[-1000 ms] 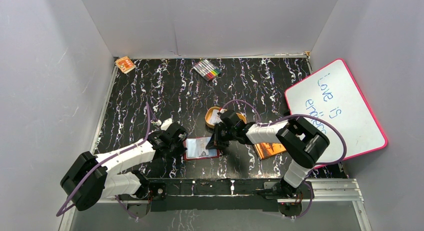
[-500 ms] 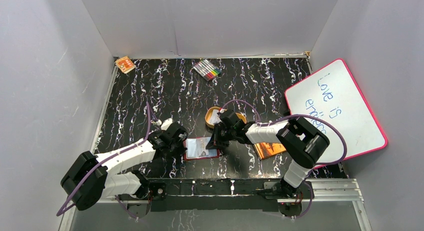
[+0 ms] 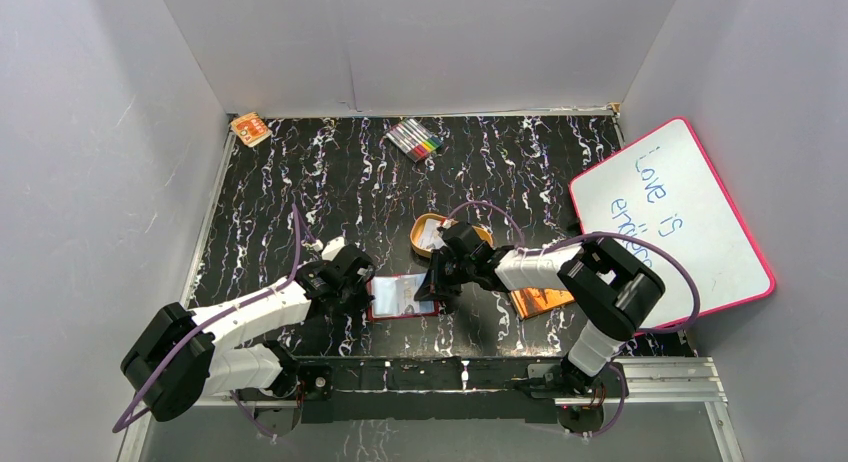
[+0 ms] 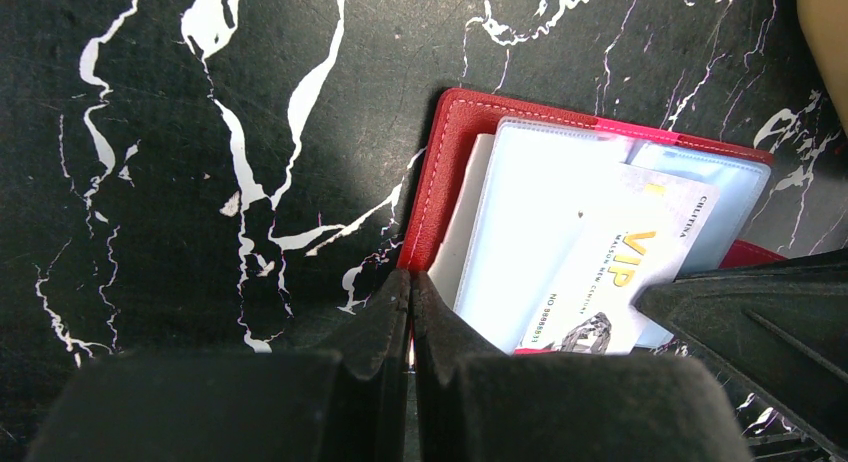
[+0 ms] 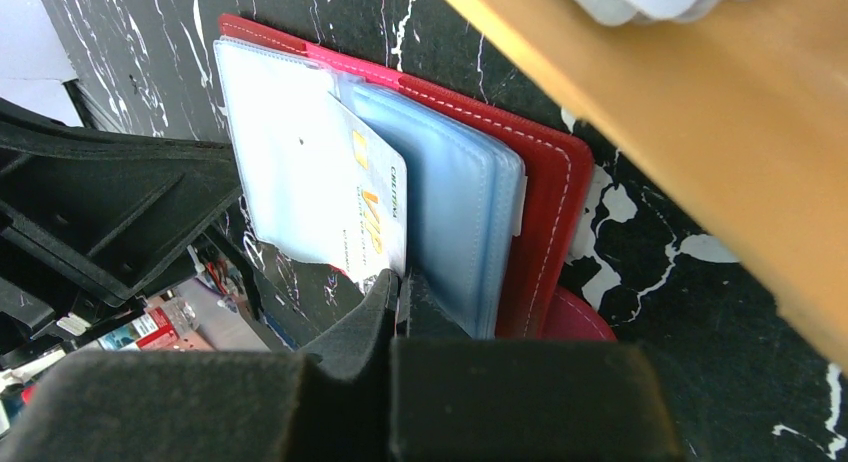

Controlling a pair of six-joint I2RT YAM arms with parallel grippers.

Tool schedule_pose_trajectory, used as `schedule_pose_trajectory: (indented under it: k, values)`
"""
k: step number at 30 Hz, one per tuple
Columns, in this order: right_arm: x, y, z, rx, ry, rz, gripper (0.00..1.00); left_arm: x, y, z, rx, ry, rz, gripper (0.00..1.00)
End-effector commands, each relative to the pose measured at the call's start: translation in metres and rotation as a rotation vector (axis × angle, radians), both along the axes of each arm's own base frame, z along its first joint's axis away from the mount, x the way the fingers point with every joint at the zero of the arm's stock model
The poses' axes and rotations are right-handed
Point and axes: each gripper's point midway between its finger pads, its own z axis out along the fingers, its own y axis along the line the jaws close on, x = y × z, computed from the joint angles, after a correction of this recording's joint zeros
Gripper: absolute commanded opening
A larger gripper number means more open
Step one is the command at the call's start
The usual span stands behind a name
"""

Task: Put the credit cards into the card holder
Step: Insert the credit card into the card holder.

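The red card holder [image 3: 384, 311] lies open near the front edge, pale-blue sleeves up. My left gripper [image 3: 357, 285] is shut on its left red edge; the left wrist view shows the gripper [image 4: 411, 280] pinching the card holder's cover [image 4: 450, 142]. My right gripper [image 3: 437, 285] is shut on a white credit card marked VIP [image 5: 370, 197], whose far end lies against a clear sleeve [image 5: 280, 152]. The right wrist view shows the gripper [image 5: 398, 280] at the card's near corner. The card also shows in the left wrist view [image 4: 620, 267]. More credit cards [image 3: 430, 236] lie in the orange tray.
An orange oval tray [image 3: 424, 222] stands just behind the wallet, close to my right gripper. An orange-brown book [image 3: 540, 300] lies under the right arm. A whiteboard [image 3: 670, 217] leans at the right. Markers [image 3: 415, 139] and a small orange box [image 3: 250, 129] sit at the back.
The right arm has shifted slightly right and nearer, still holding the card at the wallet. The left arm and the wallet have not moved.
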Motion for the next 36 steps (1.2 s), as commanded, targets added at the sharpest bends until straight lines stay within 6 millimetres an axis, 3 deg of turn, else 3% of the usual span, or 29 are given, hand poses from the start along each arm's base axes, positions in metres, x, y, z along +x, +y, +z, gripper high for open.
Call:
schedule_pose_trajectory:
  k: [1, 11, 18, 29, 36]
  values:
    - [-0.014, -0.022, -0.027, -0.127, 0.045, 0.006, 0.0, -0.015, 0.019, -0.015, 0.073, 0.057, 0.009, 0.0]
    - [-0.001, 0.001, -0.018, -0.063, 0.034, 0.018, 0.0, -0.017, 0.017, -0.018, 0.062, 0.07, -0.002, 0.0]
    - [0.006, 0.006, -0.013, -0.04, 0.019, -0.015, 0.0, -0.019, 0.017, -0.021, 0.06, 0.077, -0.005, 0.0]
    - [-0.007, 0.005, -0.023, -0.046, 0.072, 0.029, 0.0, -0.018, 0.016, -0.021, 0.058, 0.071, -0.005, 0.0]
    - [-0.003, 0.016, -0.016, 0.006, 0.055, 0.018, 0.0, -0.02, 0.015, -0.022, 0.05, 0.081, -0.009, 0.0]
